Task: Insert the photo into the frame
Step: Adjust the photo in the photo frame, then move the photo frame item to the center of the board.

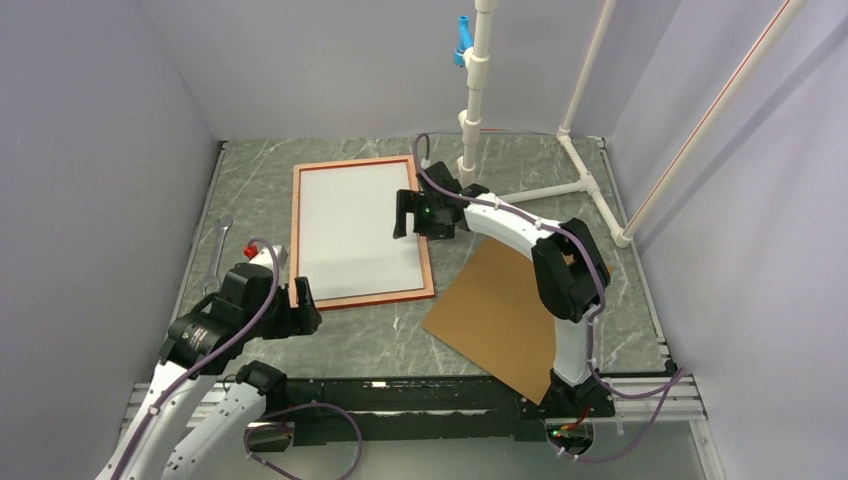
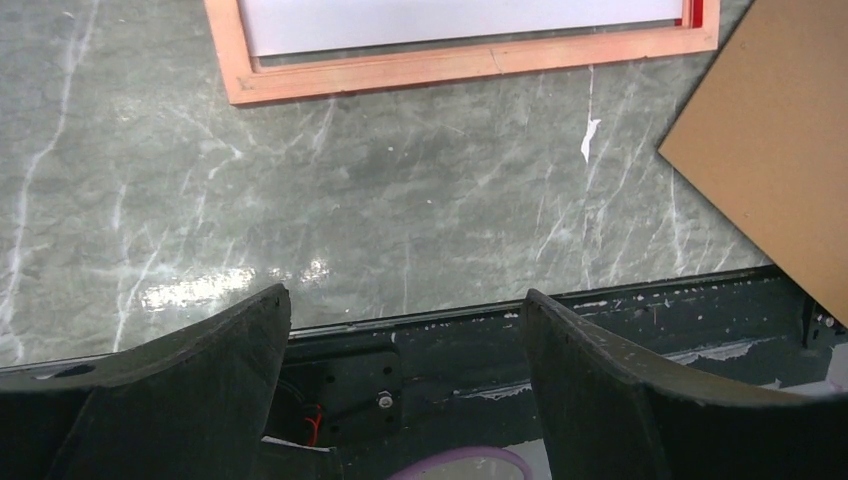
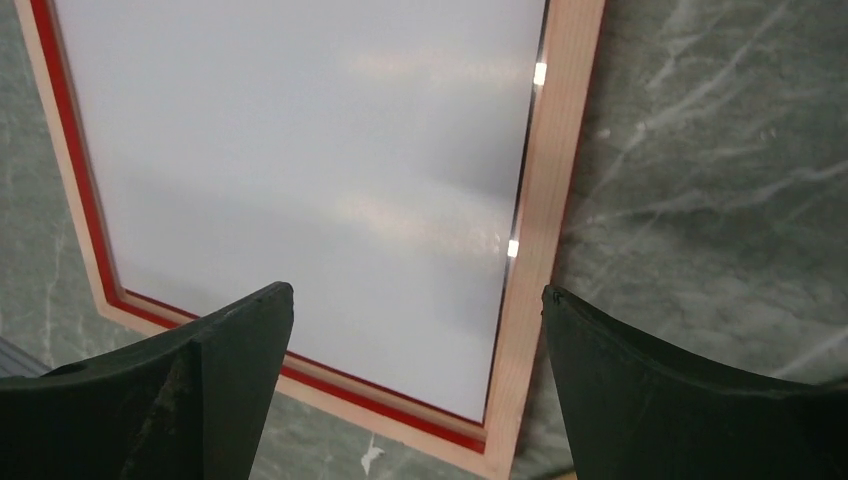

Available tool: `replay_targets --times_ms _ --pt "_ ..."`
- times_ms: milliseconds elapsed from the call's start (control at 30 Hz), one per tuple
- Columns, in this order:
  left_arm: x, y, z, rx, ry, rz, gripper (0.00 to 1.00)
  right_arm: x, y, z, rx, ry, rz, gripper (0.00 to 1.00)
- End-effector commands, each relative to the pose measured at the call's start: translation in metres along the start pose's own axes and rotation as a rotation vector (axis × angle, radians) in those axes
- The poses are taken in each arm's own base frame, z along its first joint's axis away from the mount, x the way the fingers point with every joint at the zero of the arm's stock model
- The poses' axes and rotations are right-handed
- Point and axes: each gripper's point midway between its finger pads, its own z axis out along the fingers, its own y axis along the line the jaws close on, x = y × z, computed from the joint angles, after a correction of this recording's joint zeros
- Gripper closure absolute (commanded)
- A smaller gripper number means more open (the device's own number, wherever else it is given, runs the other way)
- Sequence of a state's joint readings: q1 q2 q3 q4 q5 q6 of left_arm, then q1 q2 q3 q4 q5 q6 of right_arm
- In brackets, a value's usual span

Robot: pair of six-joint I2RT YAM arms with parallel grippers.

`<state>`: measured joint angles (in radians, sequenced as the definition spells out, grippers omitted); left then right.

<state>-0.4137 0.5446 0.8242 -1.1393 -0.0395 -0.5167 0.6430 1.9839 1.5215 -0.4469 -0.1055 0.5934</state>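
Note:
The frame (image 1: 301, 238) lies flat on the marble table, orange-brown face up, with the photo (image 1: 353, 226) inside it, plain white back up. The frame also shows in the left wrist view (image 2: 400, 72) and the right wrist view (image 3: 545, 230), where the photo (image 3: 300, 170) fills it and a red inner lip shows at two sides. My right gripper (image 1: 418, 215) is open and empty above the frame's right edge. My left gripper (image 1: 297, 305) is open and empty, just off the frame's near left corner, above bare table.
A brown backing board (image 1: 495, 315) lies flat right of the frame, under the right arm, and shows in the left wrist view (image 2: 775, 150). A white pipe stand (image 1: 478, 80) rises at the back. A wrench (image 1: 217, 250) lies at the left. Grey walls enclose the table.

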Motion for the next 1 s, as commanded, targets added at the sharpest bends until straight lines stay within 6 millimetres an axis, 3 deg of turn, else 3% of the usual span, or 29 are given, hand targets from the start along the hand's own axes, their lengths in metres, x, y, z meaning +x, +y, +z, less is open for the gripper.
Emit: replay_targets --times_ms 0,167,233,467,767,967 --pt "0.001 -0.013 0.007 0.068 0.022 0.004 0.11 0.002 -0.006 -0.034 0.030 -0.052 -0.031 0.03" --pt "0.006 -0.034 0.017 0.175 0.068 0.003 0.10 0.036 -0.021 -0.053 0.025 -0.022 -0.012 0.00" --pt "0.007 -0.045 0.021 0.227 0.090 -0.008 0.01 0.051 -0.028 -0.061 0.015 -0.011 0.003 0.00" --pt "0.012 -0.083 0.041 0.396 0.168 -0.047 0.01 0.104 -0.049 -0.088 -0.064 0.032 0.081 0.00" --pt "0.033 -0.151 0.068 0.613 0.253 -0.065 0.01 0.137 -0.092 -0.137 -0.098 0.003 0.238 0.00" --pt "0.050 -0.189 0.090 0.680 0.315 -0.100 0.01 0.154 -0.133 -0.163 0.018 -0.016 0.349 0.00"
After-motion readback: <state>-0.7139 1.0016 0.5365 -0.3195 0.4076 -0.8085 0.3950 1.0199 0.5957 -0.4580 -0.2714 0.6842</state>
